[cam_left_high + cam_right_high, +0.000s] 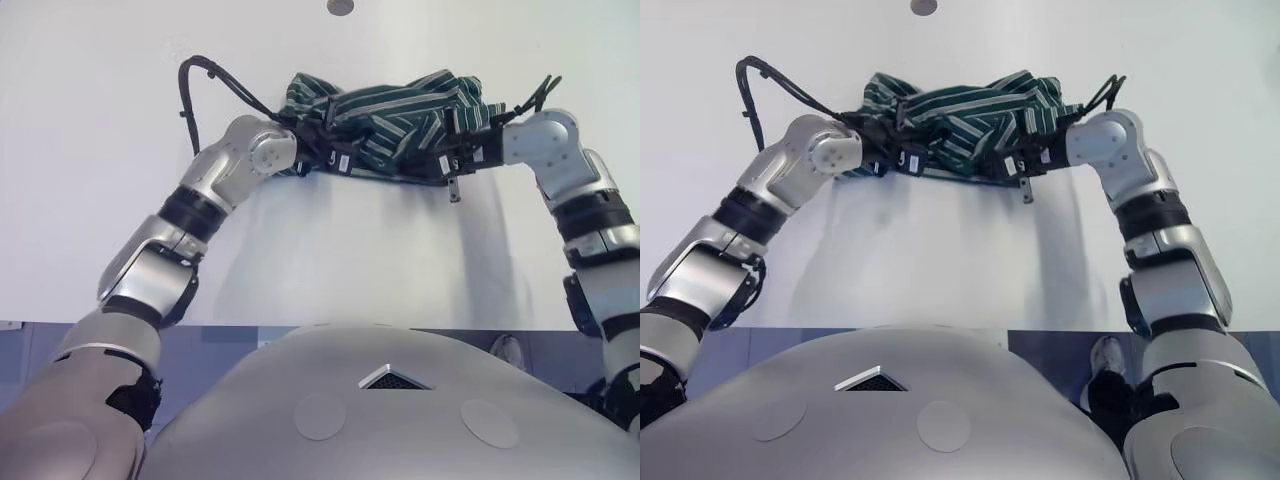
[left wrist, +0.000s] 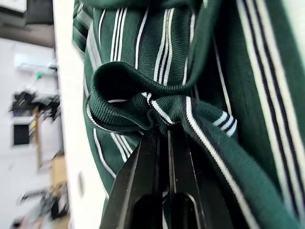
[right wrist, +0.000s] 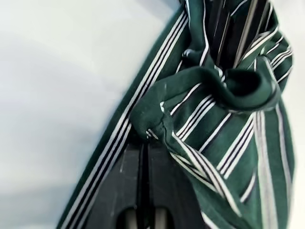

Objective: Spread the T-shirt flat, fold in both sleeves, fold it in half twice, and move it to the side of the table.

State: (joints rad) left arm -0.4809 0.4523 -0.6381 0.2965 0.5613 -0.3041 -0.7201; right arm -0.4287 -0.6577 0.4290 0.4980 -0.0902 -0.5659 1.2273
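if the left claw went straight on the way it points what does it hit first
The T-shirt: the left claw is shut on a fold, and more bunched striped cloth lies straight ahead.

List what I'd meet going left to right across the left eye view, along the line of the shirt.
Left end effector, shut on one end of the fabric → bunched dark green T-shirt with white stripes → right end effector, shut on the other end.

Looking forward and down from the head, twice over, across both arms onto the table with the T-shirt shared, and very near along left gripper and right gripper into that cloth.
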